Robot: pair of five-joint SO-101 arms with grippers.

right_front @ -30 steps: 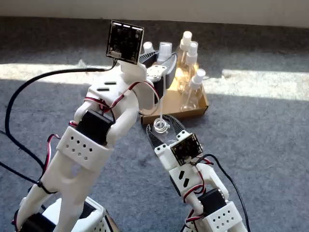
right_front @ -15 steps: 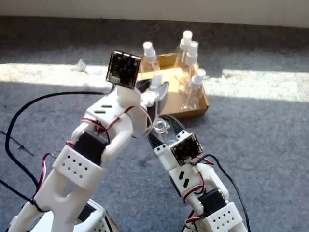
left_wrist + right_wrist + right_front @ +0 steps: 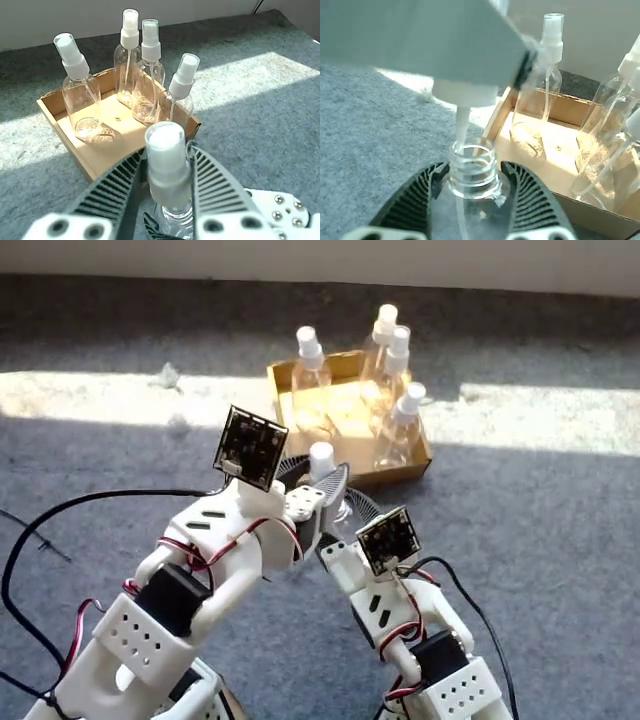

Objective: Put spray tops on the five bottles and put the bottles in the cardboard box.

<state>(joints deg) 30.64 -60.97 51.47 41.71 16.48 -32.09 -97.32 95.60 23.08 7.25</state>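
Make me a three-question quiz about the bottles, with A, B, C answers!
1. Where is the open bottle?
A) in the right pincer, outside the cardboard box
B) inside the box
C) on top of another bottle

2. How many bottles stand in the box?
A) two
B) four
C) five

3. The spray top in the left pincer is:
A) screwed tight
B) lying in the box
C) above the neck, tube inside

Answers: 1A, the pincer clasps it outside the box. 2B, four capped ones stand inside. 3C, a gap shows under the top.
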